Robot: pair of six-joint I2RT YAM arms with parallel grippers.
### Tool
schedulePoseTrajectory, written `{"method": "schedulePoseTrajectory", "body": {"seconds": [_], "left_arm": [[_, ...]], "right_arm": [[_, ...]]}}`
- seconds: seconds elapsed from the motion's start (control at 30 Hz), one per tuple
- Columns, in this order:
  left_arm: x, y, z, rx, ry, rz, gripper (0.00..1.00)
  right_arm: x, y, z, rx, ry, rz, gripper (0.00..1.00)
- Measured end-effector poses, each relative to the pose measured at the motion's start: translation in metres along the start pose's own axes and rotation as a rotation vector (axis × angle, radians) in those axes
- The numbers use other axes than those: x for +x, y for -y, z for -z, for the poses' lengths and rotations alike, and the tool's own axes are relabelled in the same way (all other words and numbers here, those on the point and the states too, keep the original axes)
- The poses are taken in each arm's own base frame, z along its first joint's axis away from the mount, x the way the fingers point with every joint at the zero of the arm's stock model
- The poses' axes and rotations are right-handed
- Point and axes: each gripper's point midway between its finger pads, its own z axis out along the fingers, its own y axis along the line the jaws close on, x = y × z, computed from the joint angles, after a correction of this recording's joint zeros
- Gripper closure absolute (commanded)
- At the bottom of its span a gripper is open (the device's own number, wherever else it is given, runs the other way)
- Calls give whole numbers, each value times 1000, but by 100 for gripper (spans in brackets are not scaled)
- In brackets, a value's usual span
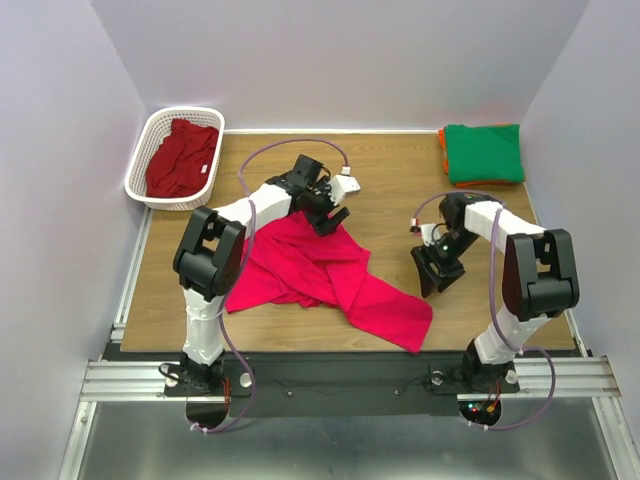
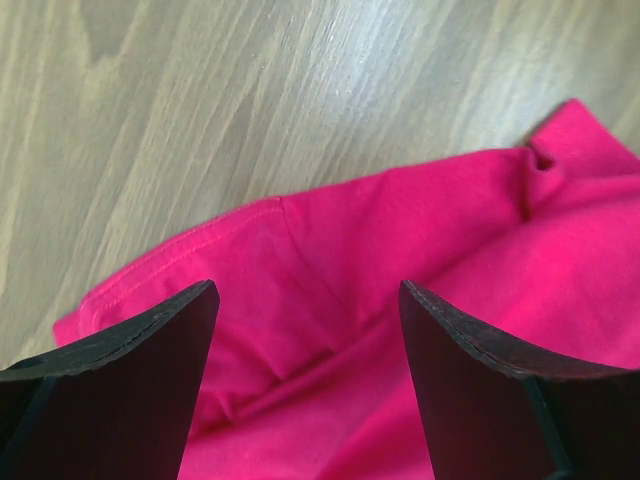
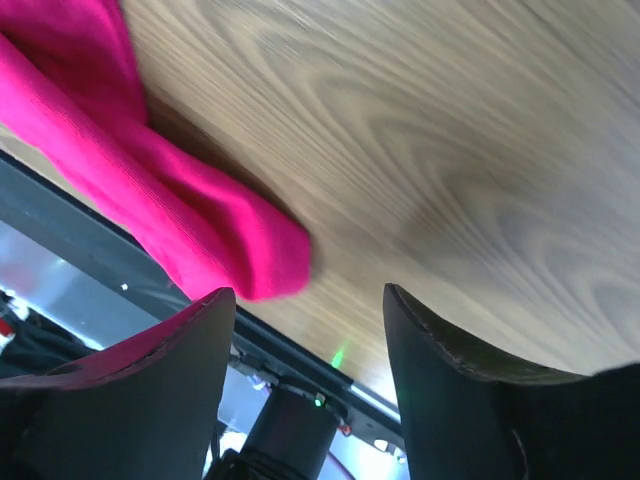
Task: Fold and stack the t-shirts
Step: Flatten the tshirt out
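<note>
The bright pink-red t-shirt lies crumpled on the wooden table, centre-left, one part reaching toward the front edge. My left gripper is open just above its far edge; the cloth lies between and below the jaws, not pinched. My right gripper is open and empty over bare wood, right of the shirt's near corner. The crimson t-shirt lies bunched in the white basket. The green t-shirt lies folded at the back right on top of the orange one, which shows only as an edge.
The white lattice basket stands at the back left corner. The folded stack fills the back right corner. The table's front edge and a metal rail run on the near side of my right gripper. Purple walls close in left, right and back.
</note>
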Motion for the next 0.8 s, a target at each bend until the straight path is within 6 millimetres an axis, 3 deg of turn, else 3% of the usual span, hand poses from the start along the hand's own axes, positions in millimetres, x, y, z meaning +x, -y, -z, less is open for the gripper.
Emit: {"method": "schedulePoseTrajectory", "body": {"seconds": [0.17, 0.2, 0.3, 0.37, 0.43, 0.47, 0.5, 0.53, 0.6, 0.8], "left_arm": [[10, -3, -16, -21, -47, -27, 23], [13, -5, -16, -31, -58, -33, 25], [21, -10, -18, -49, -91, -43, 39], [28, -14, -19, -54, -110, -32, 48], [36, -18, -20, -48, -123, -6, 63], [39, -21, -18, -48, -124, 9, 68], [41, -27, -16, -55, -125, 20, 74], [46, -32, -12, -60, -128, 38, 86], [55, -43, -5, -74, -133, 82, 99], [83, -82, 19, -148, -137, 247, 100]], "right_arm": [[-6, -14, -16, 8, -40, 66, 40], [-6, -15, -19, 12, -50, 75, 45], [-5, -13, -32, 21, -99, 87, 57], [-1, -12, -36, 19, -132, 74, 59], [2, -11, -37, 18, -151, 69, 79], [2, -10, -37, 24, -153, 76, 95], [3, -9, -37, 29, -156, 80, 99], [3, -6, -38, 46, -160, 81, 99], [5, -1, -38, 67, -167, 90, 99], [-1, 22, -25, 170, -153, 104, 99]]}}
